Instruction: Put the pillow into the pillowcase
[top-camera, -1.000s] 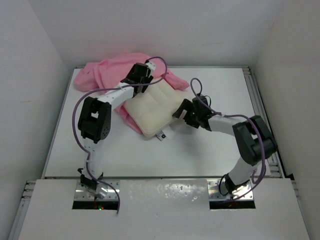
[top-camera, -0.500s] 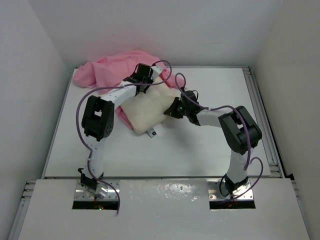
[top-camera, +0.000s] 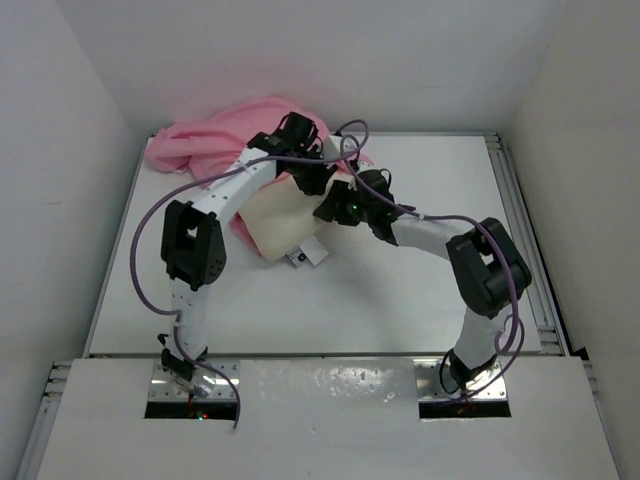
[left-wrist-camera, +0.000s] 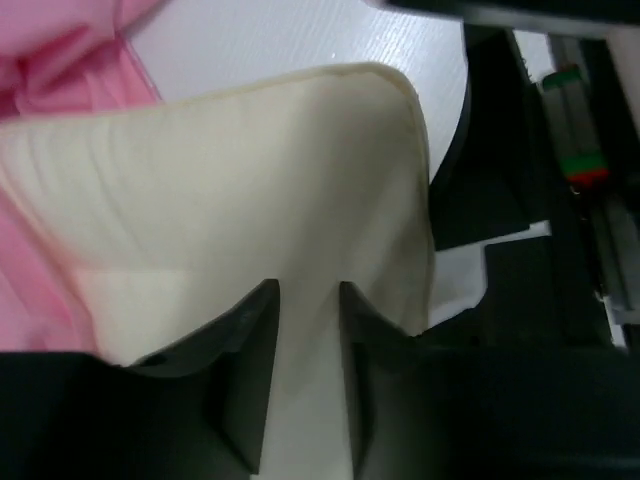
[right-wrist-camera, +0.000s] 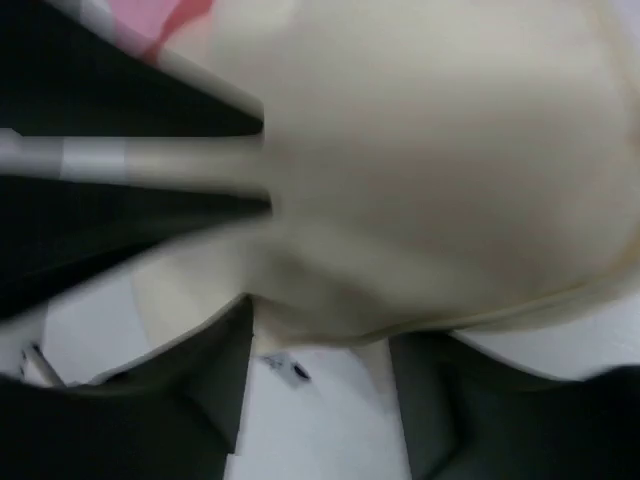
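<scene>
Toward the upper centre, the cream quilted soft pillow (top-camera: 283, 215) lies on the white desk (top-camera: 400, 290), partly over the crumpled shiny pink satin pillowcase (top-camera: 200, 145), with the left tool (left-wrist-camera: 310, 290) and the right tool (right-wrist-camera: 320, 335) each over it.

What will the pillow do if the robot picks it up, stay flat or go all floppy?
Probably floppy: in the left wrist view the pillow bends and curves below the left hand, so it likely sags instead of staying flat. It looks puffy and soft, so it is probably light for its size and squashes easily when pushed.
</scene>
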